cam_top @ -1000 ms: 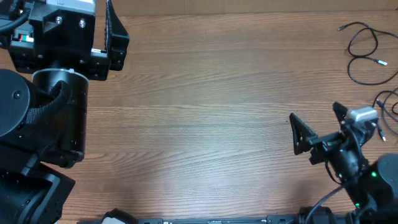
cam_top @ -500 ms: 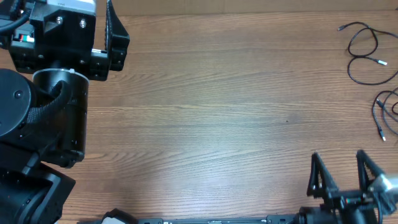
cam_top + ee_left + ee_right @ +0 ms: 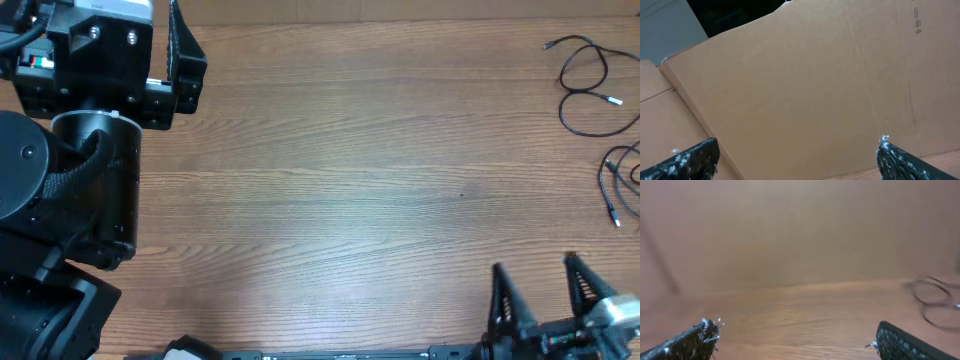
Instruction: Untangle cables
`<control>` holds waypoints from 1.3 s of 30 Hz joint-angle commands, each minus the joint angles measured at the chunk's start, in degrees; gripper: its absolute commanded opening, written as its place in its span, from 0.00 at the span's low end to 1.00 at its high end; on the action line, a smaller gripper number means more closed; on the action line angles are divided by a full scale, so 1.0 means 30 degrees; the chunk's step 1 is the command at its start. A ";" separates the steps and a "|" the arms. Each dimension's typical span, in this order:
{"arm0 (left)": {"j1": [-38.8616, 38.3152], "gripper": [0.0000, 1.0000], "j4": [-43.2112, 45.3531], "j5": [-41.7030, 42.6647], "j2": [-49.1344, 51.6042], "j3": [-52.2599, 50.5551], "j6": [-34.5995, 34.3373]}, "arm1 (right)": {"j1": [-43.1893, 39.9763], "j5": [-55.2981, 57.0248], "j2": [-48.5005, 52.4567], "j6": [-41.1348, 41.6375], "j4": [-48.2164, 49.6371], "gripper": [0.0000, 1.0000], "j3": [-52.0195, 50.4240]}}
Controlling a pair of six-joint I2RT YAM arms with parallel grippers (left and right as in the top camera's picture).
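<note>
Right claw (image 3: 535, 268), jaws spread wide, empty, high above near edge of brown wood-grain tabletop (image 3: 330, 180). Thin black looped cables (image 3: 590, 95), some silver-tipped, lie well ahead and slightly right, near far right corner, strung near-to-far. Left claw (image 3: 797, 150) also wide, empty, far across; right arm nearer.

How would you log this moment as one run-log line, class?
cables: lying at far right, ungripped | left gripper: open, empty, facing cardboard | right gripper: open, empty, apart from cables
</note>
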 commanded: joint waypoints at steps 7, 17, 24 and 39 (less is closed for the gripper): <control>0.0000 1.00 0.0168 -0.0605 -0.0306 -0.0087 0.0175 | 0.0066 -0.2397 -0.0117 -0.2645 -0.2295 1.00 0.0882; 0.0000 1.00 0.0226 -0.0605 -0.0313 -0.0087 0.0175 | 0.0073 -0.1231 -0.0117 -0.2259 0.8109 1.00 -0.5180; 0.0000 1.00 0.0182 -0.0612 -0.0321 -0.0087 0.0226 | 0.0073 0.3279 -0.0117 0.5719 1.5504 1.00 -1.0775; 0.0000 1.00 0.0080 -0.0627 0.0044 -0.0087 0.0240 | 0.0073 0.5450 -0.0095 0.7978 1.3675 1.00 -1.2801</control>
